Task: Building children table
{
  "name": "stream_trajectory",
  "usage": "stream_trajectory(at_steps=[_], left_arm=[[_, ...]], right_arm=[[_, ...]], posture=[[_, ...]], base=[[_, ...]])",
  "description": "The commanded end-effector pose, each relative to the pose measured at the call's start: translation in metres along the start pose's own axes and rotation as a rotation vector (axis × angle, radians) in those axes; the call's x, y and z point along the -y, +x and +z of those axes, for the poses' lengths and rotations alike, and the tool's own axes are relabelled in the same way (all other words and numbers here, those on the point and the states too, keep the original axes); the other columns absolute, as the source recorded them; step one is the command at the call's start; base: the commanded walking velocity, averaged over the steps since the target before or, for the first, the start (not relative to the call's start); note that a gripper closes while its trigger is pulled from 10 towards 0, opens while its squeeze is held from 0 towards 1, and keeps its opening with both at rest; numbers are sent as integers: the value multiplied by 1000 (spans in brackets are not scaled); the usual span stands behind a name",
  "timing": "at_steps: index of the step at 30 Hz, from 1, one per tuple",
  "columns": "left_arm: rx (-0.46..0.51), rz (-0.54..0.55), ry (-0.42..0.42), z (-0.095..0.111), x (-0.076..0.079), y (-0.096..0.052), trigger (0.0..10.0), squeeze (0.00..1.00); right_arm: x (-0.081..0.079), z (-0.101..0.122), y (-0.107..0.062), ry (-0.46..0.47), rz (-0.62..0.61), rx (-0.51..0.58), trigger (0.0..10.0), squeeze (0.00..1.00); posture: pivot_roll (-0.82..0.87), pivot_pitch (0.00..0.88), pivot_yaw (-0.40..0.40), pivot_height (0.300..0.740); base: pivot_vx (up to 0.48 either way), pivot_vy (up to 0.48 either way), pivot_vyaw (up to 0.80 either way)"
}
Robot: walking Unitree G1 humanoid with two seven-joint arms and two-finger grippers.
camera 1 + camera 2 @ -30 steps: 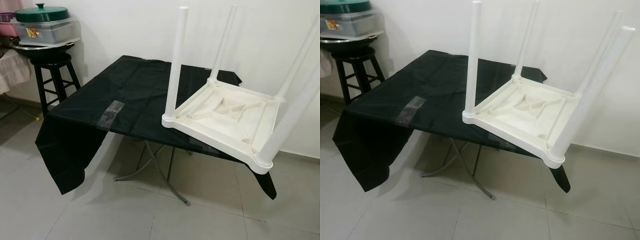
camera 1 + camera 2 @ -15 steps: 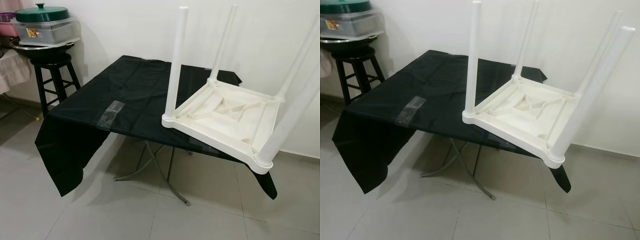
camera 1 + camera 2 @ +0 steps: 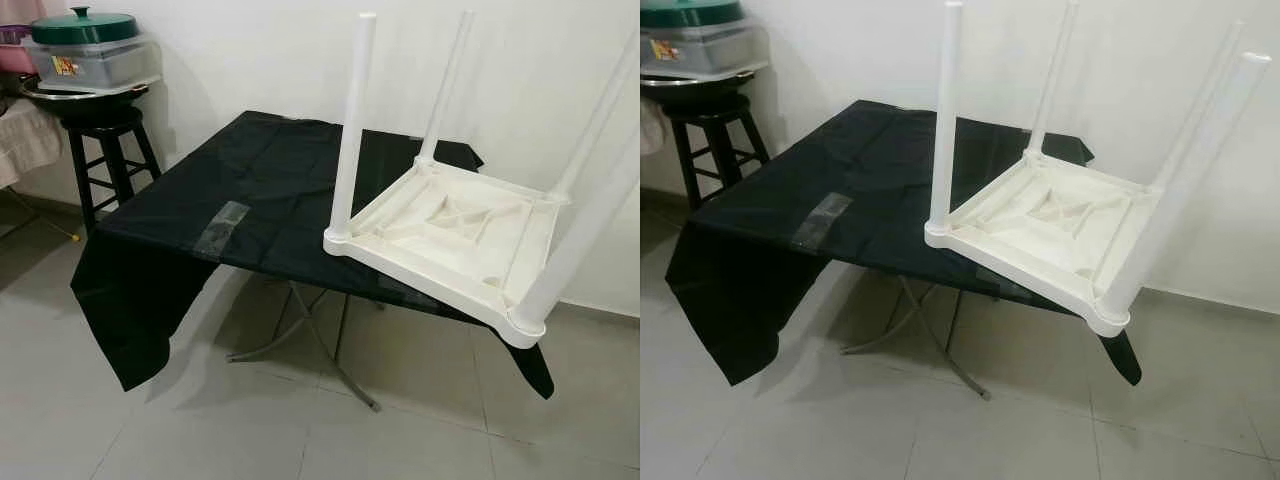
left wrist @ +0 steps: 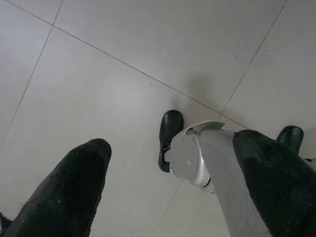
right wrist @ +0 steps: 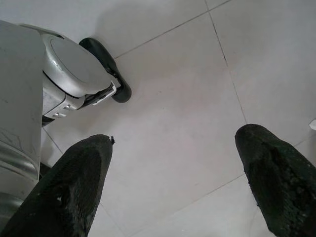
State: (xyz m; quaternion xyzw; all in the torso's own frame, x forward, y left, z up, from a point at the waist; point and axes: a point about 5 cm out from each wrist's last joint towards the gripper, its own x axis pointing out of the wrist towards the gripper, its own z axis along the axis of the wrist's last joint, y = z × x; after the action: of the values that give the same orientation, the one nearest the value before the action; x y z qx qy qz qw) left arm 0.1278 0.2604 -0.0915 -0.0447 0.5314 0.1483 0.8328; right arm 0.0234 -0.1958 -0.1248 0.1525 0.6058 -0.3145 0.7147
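Lying upside down on a folding table draped in a black cloth [image 3: 260, 190], the white plastic children's table [image 3: 455, 250] has its top against the cloth and its four round legs pointing up toward the white wall [image 3: 260, 60]. It sits at the right-hand end of the cloth, its nearest corner overhanging the table's front edge. The ribbed underside of the top shows cross-bracing; no brand mark or moulded lettering can be read on it. A strip of clear tape [image 3: 221, 228] is stuck to the cloth near the front edge, well apart from the white table. The folding table's thin metal legs [image 3: 320, 345] stand on a pale tiled floor [image 3: 250, 430]. To the left, a dark wooden stool [image 3: 110, 150] carries a clear container with a green lid [image 3: 85, 45]; the container bears a small red and yellow label [image 3: 64, 65] whose writing is too small to read. The left gripper [image 4: 173, 192] hangs over the floor tiles with its two black fingers spread wide and nothing between them, above the robot's foot [image 4: 169, 133]. The right gripper [image 5: 182, 182] hangs likewise, fingers wide apart and empty.
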Motion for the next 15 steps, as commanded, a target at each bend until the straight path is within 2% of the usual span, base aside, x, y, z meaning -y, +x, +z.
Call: stream_trajectory(at_steps=[1,15], left_arm=[[-16,-10,17,-4,3,0,10000,0],[-17,-9,19,-4,3,0,10000,0]], right_arm=[[-81,173,-35,-763,154,414,10000,0],[-81,173,-35,-766,154,413,10000,0]], posture=[[67,0,-91,740],[65,0,-90,740]], base=[[0,0,0],[0,0,0]])
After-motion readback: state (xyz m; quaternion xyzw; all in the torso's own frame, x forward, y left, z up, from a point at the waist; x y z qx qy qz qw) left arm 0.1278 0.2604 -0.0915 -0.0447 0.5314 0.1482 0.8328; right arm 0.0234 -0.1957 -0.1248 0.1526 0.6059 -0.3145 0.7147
